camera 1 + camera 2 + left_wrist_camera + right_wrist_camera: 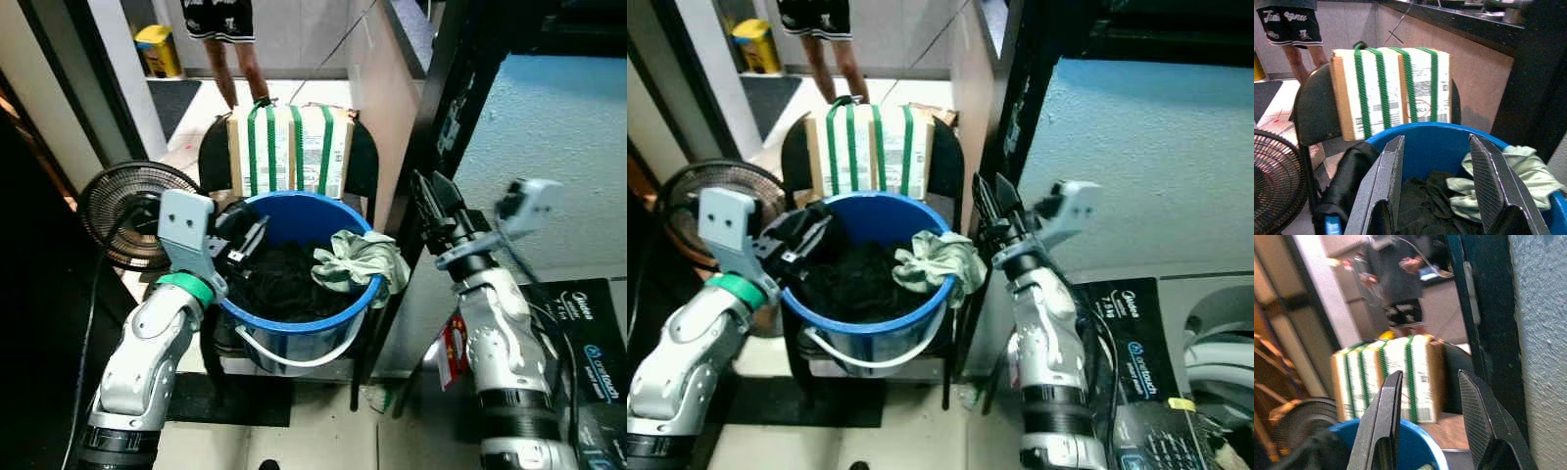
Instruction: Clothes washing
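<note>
A blue bucket (338, 318) stands on a black chair and holds dark clothes (284, 284). A pale green garment (358, 259) lies draped over the bucket's right rim. My left gripper (247, 240) hovers open at the bucket's left rim, above the dark clothes (1425, 205), with nothing between its fingers. My right gripper (431, 211) is raised to the right of the bucket, open and empty, pointing up past the dark cabinet edge.
A cardboard box with green straps (289, 147) leans on the chair back behind the bucket. A black fan (122, 211) stands to the left. A person's legs (235, 73) are in the doorway beyond. A blue-grey wall (549, 147) and a washing machine panel (1146, 333) are on the right.
</note>
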### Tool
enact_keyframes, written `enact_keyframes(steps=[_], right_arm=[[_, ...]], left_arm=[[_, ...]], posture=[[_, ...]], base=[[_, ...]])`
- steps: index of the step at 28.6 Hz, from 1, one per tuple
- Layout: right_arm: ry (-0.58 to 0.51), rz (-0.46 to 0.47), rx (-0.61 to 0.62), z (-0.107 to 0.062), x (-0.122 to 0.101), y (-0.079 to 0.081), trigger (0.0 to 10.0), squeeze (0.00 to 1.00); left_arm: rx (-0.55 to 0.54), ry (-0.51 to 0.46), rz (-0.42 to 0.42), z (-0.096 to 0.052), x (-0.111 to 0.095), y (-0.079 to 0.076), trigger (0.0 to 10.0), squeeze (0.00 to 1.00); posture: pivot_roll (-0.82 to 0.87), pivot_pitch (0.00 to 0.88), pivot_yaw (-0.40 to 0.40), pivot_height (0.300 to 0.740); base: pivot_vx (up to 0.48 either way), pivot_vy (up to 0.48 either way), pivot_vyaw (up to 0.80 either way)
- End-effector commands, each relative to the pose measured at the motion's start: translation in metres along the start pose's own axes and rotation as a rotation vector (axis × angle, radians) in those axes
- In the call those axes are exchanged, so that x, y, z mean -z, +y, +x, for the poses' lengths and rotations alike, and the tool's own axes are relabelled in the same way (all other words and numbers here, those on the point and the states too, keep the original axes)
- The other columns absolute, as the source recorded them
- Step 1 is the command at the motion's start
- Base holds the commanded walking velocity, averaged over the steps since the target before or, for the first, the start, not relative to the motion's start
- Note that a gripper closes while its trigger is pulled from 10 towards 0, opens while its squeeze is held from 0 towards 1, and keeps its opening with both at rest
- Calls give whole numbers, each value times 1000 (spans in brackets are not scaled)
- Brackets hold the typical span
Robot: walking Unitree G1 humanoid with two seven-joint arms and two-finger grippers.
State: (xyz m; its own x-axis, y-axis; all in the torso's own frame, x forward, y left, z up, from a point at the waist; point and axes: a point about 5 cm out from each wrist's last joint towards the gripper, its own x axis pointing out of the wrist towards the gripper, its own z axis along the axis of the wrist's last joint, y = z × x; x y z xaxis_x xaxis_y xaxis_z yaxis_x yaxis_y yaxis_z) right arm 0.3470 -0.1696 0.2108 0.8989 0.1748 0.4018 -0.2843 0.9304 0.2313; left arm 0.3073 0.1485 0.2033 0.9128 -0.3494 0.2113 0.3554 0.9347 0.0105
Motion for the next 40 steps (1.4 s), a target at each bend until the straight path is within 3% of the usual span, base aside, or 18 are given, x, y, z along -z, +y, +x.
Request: enact_keyframes(steps=[1, 24, 40], right_arm=[[3, -27, 28, 1, 3, 2, 10000, 0], [-8, -68, 23, 0, 4, 17, 10000, 0], [-7, -69, -13, 2, 6, 32, 10000, 0]], left_arm=[[-28, 5, -1, -3, 2, 4, 10000, 0], [-64, -2, -22, -2, 4, 2, 10000, 0], [-101, -54, -72, -4, -2, 6, 10000, 0]], posture=[[86, 4, 34, 740], [73, 13, 39, 740], [79, 4, 31, 740]], base=[[0, 480, 0], [0, 480, 0], [0, -25, 0]])
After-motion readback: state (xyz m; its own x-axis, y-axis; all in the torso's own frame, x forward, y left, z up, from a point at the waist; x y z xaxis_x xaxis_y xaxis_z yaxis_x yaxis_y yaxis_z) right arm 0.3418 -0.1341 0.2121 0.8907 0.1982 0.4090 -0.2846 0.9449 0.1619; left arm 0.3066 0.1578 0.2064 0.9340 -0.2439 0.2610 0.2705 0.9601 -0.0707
